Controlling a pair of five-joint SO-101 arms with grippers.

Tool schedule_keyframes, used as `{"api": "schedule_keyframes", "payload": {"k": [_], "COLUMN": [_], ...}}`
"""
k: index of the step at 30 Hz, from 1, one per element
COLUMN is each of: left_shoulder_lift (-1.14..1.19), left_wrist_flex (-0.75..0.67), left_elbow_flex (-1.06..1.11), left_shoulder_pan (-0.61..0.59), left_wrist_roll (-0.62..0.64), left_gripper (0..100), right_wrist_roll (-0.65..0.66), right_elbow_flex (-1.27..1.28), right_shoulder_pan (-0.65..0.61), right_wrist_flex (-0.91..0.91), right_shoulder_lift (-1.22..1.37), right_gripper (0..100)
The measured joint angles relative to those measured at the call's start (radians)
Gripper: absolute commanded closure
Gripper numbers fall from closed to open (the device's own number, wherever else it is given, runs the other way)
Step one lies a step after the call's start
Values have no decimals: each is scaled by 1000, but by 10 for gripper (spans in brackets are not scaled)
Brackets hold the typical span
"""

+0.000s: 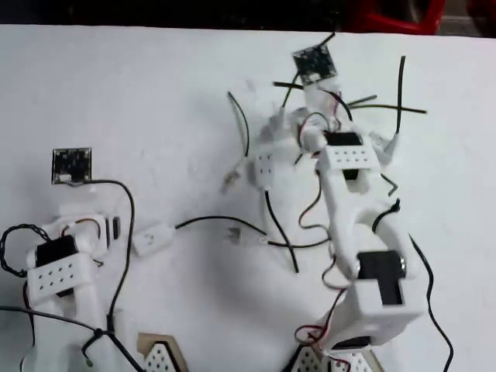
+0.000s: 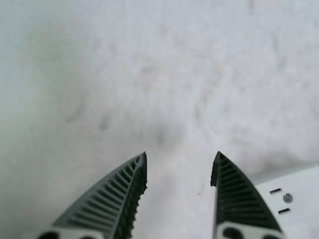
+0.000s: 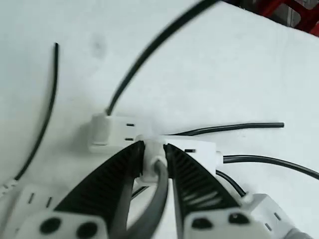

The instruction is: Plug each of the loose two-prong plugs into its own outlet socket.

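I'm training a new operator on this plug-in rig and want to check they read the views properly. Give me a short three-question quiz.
1. True or false: the left pincer is shut on a plug.
2. What does the right pincer grip? A) a white plug B) a black cord end C) nothing
3. Fill in: the cord leaving that plug is ___.
Key: 1 false, the left pincer is open and empty; 2 A; 3 grey.

We log bright, even light from above on the white matte tabletop (image 1: 155,93), near glare at its middle. The thin black cords (image 1: 401,93) cast faint, soft shadows. Beyond its far edge: dark.
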Motion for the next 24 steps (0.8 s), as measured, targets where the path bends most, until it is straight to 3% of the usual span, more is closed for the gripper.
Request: {"api": "schedule_keyframes", "payload": {"k": [2, 8, 16, 24], "left_shoulder_lift": [0, 0, 0, 0], "left_wrist_flex": [0, 0, 0, -15], "left_elbow_flex": [0, 0, 0, 0], "left_shoulder_pan": [0, 0, 0, 0], "left_wrist_roll": [0, 0, 0, 0], "left_gripper": [785, 785, 785, 785], "right_wrist_roll": [5, 5, 5, 6], "right_elbow_flex": [-2, -135, -230, -155], "right_shoulder_pan": [18, 40, 17, -140], "right_wrist_flex": [-17, 77, 414, 614], "right_shoulder_lift": [46, 103, 26, -218], "right_gripper": [961, 776, 845, 891]}}
